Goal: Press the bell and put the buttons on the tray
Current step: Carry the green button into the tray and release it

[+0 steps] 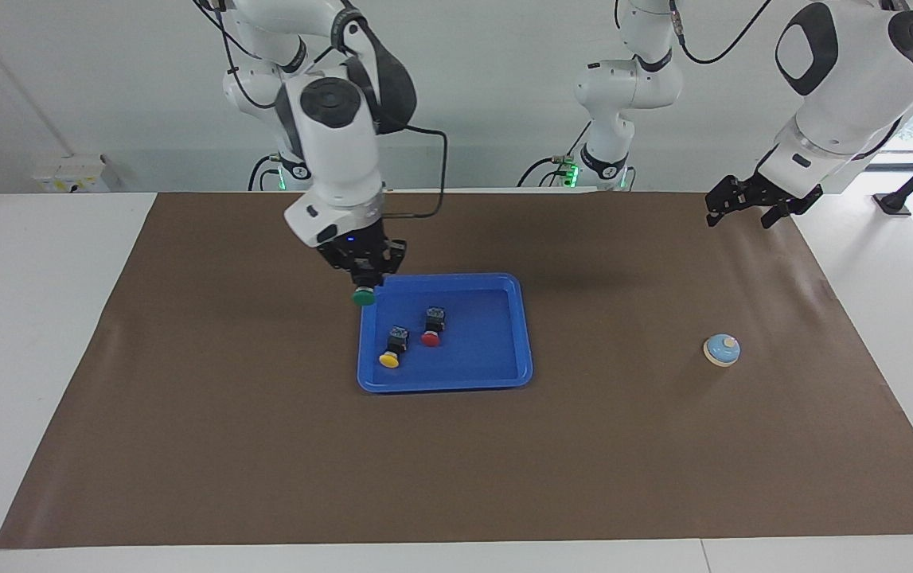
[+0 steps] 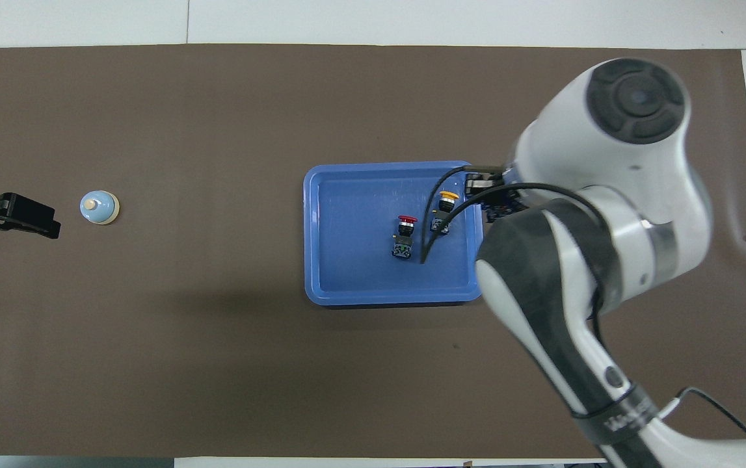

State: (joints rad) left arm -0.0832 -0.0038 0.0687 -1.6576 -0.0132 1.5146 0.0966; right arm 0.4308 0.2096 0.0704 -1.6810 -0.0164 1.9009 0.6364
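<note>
Holding one green button (image 1: 364, 298), right gripper (image 1: 366, 280) overhangs tray (image 1: 456, 379) containing two.

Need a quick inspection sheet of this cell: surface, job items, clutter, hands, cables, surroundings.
Surface: brown mat on white table.
Job items: red button and yellow button lie in the blue tray; green button held over the tray's corner; bell on the mat toward the left arm's end.
Clutter: nothing seen.
Hands: right hand grips the green button; left hand waits raised.
Cables: black cable loops off the right arm.
Surroundings: white wall.
</note>
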